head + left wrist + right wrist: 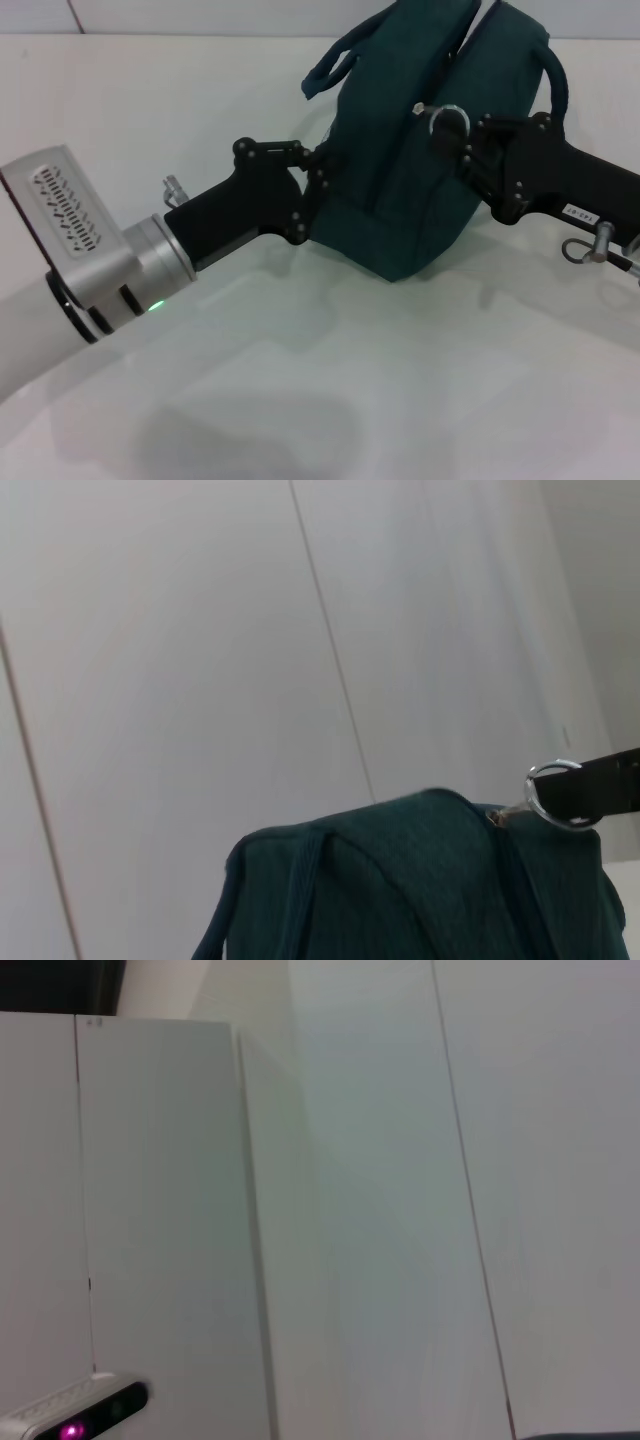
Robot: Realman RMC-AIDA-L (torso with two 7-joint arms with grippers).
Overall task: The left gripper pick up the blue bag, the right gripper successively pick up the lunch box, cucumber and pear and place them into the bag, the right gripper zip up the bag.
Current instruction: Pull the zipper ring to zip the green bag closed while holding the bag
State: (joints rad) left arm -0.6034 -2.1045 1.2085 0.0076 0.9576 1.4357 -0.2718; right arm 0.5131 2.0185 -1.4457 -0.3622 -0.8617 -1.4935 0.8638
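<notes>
The blue bag hangs upright above the white table, its loop handles at the top. My left gripper is shut on the bag's left side edge and holds it up. My right gripper is at the bag's upper right, part open at the zipper's silver ring pull. In the left wrist view the bag's top shows, with the ring pull caught by a black finger of the right gripper. The lunch box, cucumber and pear are out of view.
The white table lies under the bag, with a white wall behind it. The right wrist view shows only white wall panels and a small white device with a magenta light.
</notes>
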